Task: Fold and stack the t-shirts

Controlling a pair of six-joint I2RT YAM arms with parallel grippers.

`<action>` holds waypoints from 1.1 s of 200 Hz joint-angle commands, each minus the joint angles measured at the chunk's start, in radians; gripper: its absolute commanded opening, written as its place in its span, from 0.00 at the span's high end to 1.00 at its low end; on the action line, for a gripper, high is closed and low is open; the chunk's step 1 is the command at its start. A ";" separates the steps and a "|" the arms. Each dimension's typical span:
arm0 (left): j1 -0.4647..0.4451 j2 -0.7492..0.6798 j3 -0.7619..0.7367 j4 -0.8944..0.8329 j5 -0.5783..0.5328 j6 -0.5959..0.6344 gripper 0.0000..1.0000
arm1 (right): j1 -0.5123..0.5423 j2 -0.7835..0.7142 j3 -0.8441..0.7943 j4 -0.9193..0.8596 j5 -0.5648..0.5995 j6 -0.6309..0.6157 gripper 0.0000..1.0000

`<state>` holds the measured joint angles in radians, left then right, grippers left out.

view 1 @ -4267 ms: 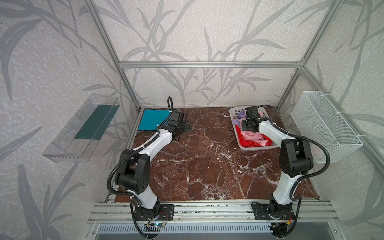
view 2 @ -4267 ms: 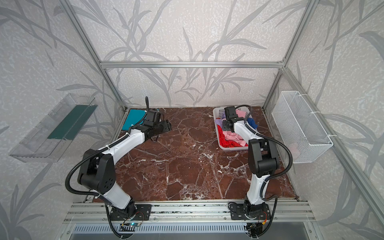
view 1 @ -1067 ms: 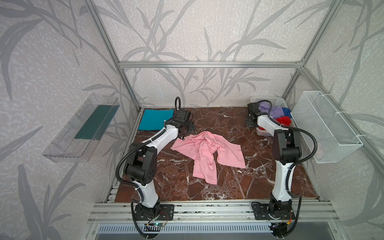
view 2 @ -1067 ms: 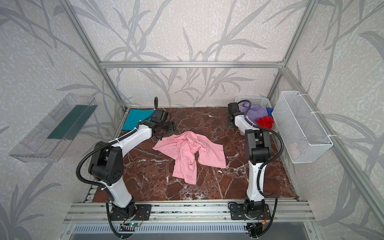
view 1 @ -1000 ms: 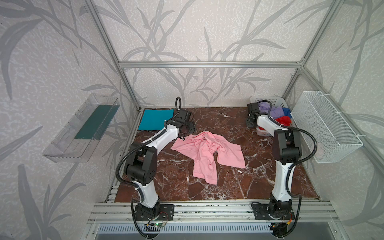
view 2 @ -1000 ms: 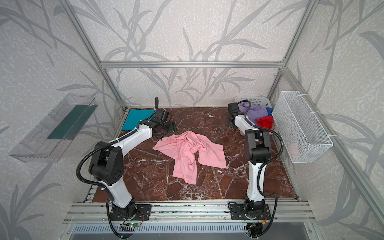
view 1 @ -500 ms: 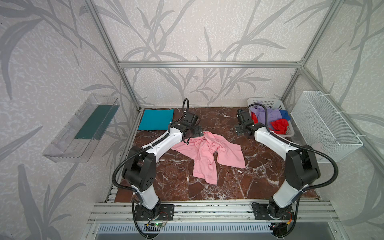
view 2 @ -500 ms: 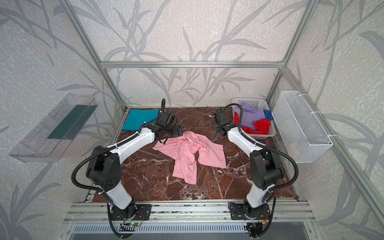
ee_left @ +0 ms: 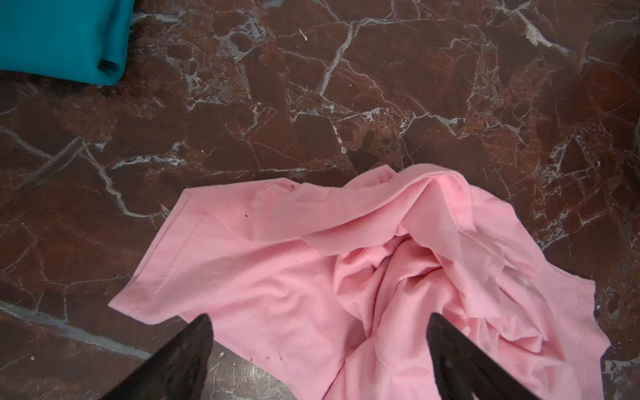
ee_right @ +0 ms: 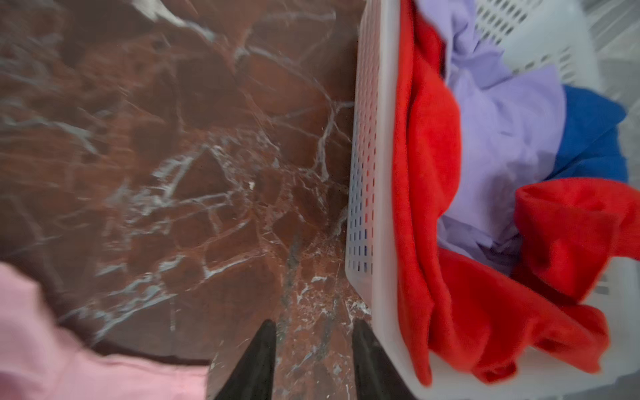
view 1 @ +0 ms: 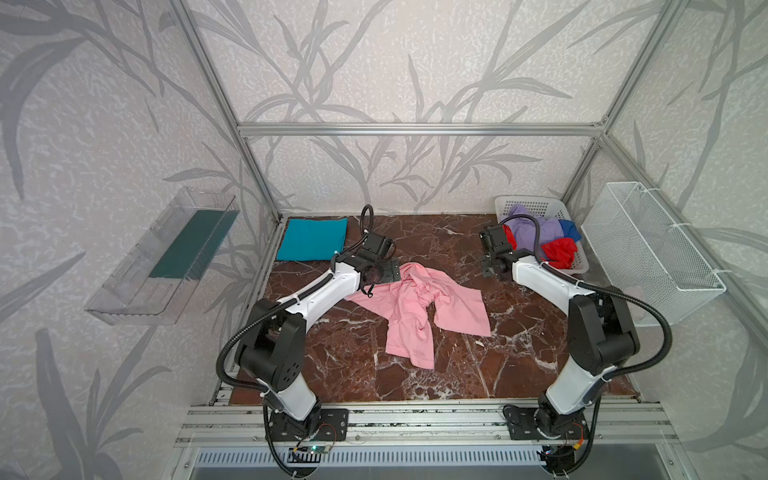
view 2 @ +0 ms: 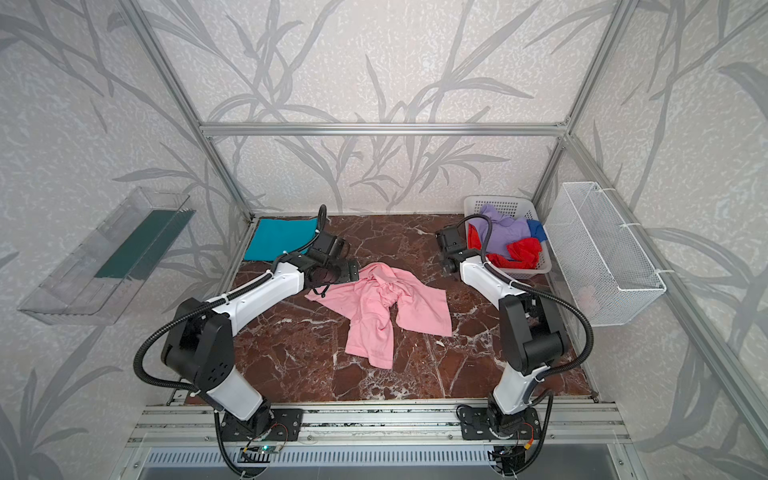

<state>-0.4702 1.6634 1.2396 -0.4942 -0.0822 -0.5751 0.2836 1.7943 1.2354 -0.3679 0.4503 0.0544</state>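
A crumpled light pink t-shirt (view 1: 419, 307) (view 2: 382, 307) lies in the middle of the marble table. My left gripper (view 1: 384, 276) (ee_left: 318, 317) hovers open over its back-left edge, fingers wide with pink cloth (ee_left: 294, 277) below them. A folded teal t-shirt (view 1: 312, 239) (ee_left: 59, 38) rests in the back-left corner. Lavender (view 1: 536, 226), red (view 1: 559, 253) and blue (view 1: 570, 229) t-shirts are heaped in the white basket (view 1: 532, 203) (ee_right: 374, 138). My right gripper (view 1: 490, 268) (ee_right: 313, 323) is open with a narrower gap, empty, over bare table just left of the basket.
A white wire mesh bin (view 1: 648, 249) hangs on the right wall. A clear plastic shelf (view 1: 166, 257) juts from the left wall. Aluminium frame posts stand at the back corners. Bare marble lies in front of the pink shirt.
My left gripper moved toward the front, over the pink shirt's edge, and opened wider. My right arm moved a little toward the front, and its jaws narrowed.
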 commanded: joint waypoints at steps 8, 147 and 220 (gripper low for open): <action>0.005 0.049 0.044 -0.030 -0.018 0.021 0.04 | -0.050 0.078 0.065 -0.062 0.004 -0.008 0.54; 0.009 0.082 0.080 -0.119 -0.067 0.038 0.03 | 0.015 0.070 0.161 -0.114 -0.156 -0.009 0.47; 0.023 0.321 0.220 -0.130 -0.106 0.003 0.01 | 0.204 -0.239 -0.017 -0.177 -0.334 0.168 0.24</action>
<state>-0.4595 1.9194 1.4132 -0.5896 -0.1612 -0.5537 0.4904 1.6485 1.2835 -0.4881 0.2039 0.1299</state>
